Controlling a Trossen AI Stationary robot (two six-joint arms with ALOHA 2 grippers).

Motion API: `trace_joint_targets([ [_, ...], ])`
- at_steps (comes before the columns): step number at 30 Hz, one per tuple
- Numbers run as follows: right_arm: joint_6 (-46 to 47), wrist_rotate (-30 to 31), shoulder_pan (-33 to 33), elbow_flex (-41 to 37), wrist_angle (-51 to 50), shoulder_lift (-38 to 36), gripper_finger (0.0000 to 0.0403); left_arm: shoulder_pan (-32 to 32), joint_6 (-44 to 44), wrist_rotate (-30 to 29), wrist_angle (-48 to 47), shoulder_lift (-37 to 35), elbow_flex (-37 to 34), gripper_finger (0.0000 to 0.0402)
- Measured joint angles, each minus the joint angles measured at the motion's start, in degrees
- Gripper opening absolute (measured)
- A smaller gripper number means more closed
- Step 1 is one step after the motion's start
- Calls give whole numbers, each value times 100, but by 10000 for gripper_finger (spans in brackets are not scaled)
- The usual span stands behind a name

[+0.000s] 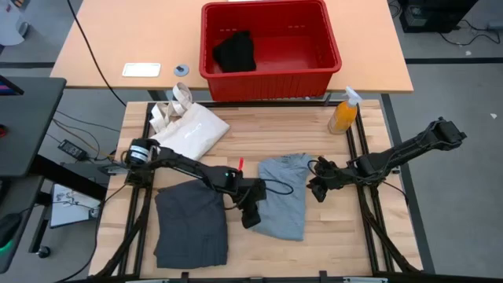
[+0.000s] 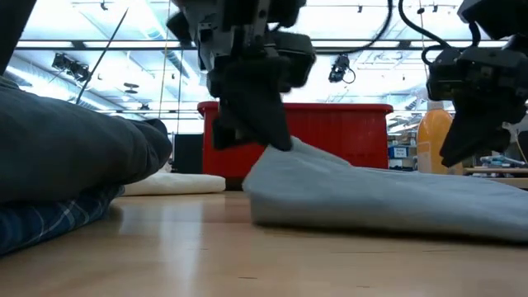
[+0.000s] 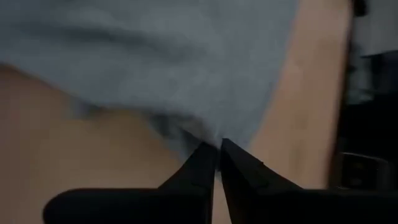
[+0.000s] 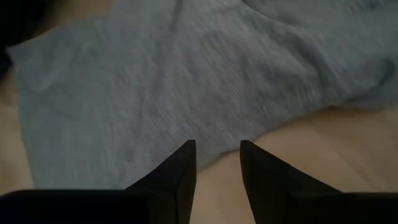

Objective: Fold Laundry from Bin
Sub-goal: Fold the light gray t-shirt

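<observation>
A: Working left to right and taking the large red plastic rectangular bin (image 1: 270, 47) at the far edge as the landmark: what lies nearest the left?

B: A dark charcoal-grey folded garment (image 1: 191, 222), well in front of the bin and off to its left, sitting on a blue-and-white plaid piece (image 2: 45, 221) that only peeks out in the low view. It looks dealt with.

A: And the left gripper (image 3: 217, 155)?

B: In front of the bin, at the near left edge of the light grey soft knit shirt (image 1: 284, 195). Its fingers are pressed together, pinching that hem; the low view shows the cloth tented up under it.

A: How will the shirt handle?

B: I judge it light, limp and a bit stretchy. It will drape and sag from any single pinch, so edges and corners are the places to grip, ideally two at once to keep the fold straight.

A: The right gripper (image 4: 217, 163)?

B: At the shirt's right edge, in front of the bin's right half, fingers spread a little and empty, over bare wood just beside the hem.

A: Anything left in the bin?

B: One crumpled black garment (image 1: 235, 52), in its left half.
</observation>
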Motion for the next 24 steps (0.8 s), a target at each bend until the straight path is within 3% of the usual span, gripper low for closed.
trace_joint_targets([
  [4,-254,-15,-7,0,225,5,132,22,549,-707,-191,-251,0,53],
  [9,-272,-24,-7,0,403,5,132,6,722,-860,-104,-311,1,104],
  [16,-596,807,-18,0,988,21,132,42,1424,-2095,1636,-110,7,138],
  [19,-828,1173,-159,0,1015,183,132,160,1344,-2144,2329,321,20,139],
  [24,-1664,1285,-584,0,1260,695,132,312,900,-2107,2344,891,-9,139],
])
